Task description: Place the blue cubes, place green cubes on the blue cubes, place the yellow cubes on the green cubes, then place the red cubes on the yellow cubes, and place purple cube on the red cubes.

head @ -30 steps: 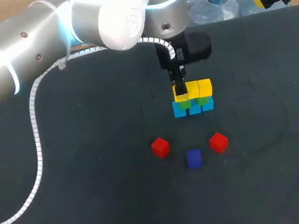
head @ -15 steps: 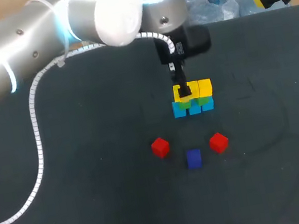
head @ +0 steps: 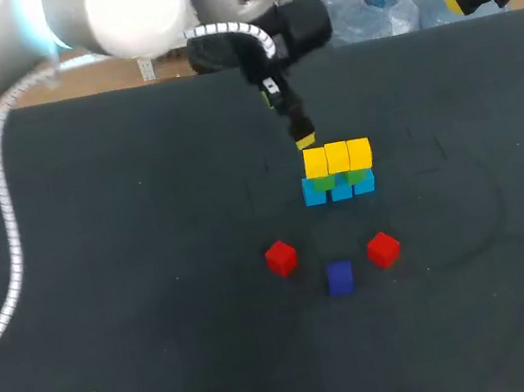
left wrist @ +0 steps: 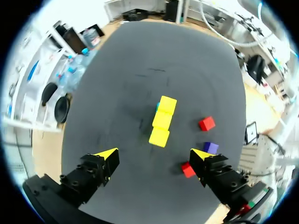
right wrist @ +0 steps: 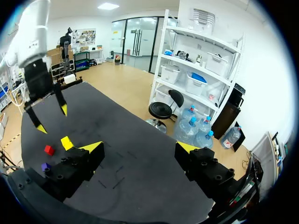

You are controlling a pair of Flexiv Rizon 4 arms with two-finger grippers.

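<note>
Left gripper (left wrist: 155,154) empty, jaws apart above 3-layer stack (head: 339,172) at table's (head: 163,325) middle; 2 red cubes (head: 280,258) lie loose toward near edge, and off-centre placing could topple the yellow row (head: 336,156).

the left arm (head: 107,10) comes in from the left corner and reaches past the middle. its wrist is tilted and its gripper (left wrist: 154,154) points down, fingers spread wide apart. the right gripper (right wrist: 140,146), well apart from it, also stands wide open.
</note>
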